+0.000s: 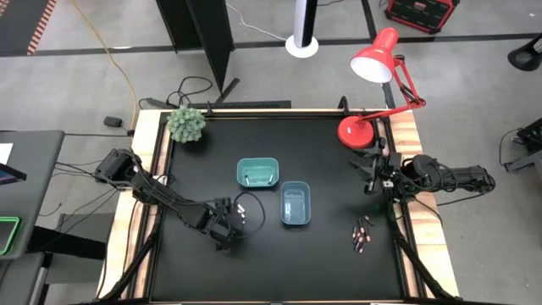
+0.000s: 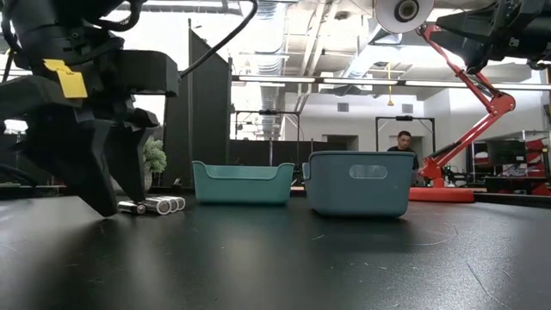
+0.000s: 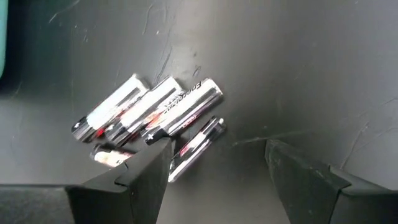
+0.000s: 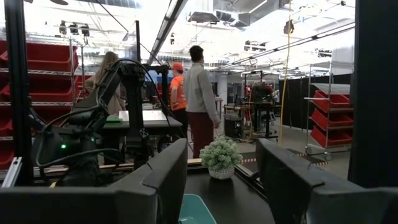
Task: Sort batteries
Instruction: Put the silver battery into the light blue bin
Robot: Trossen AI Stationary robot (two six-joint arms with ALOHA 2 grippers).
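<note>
We see the left gripper (image 3: pixel 214 165) low over the black table (image 1: pixel 322 263), toward its left edge, its fingers spread wide with nothing between them. Just past the fingertips lies a cluster of silver batteries (image 3: pixel 149 115), smooth shiny cylinders with red and black print, lying side by side and touching; one finger (image 3: pixel 134 180) covers the end of the nearest one and part of another. In the low view the same batteries (image 2: pixel 159 205) show only as a few round ends beside the gripper (image 2: pixel 103 172), and in the high view they show as small light pieces just right of its fingers. Beyond, near the middle of the table, stand two rounded plastic trays just beside each other: a teal tray (image 1: pixel 257 172) and a blue tray (image 1: pixel 295 204); we cannot make out what either holds. A second group of dark batteries (image 1: pixel 362 235) lies near the right edge, too small to count, and appears only from above. The right gripper (image 4: pixel 221 171) waits at the right edge, fingers wide apart and empty, looking across the table at a small green plant (image 4: pixel 222 154) on the far left corner. A red lamp (image 1: pixel 377 63) stands at the far right corner. People stand in the room beyond.
</note>
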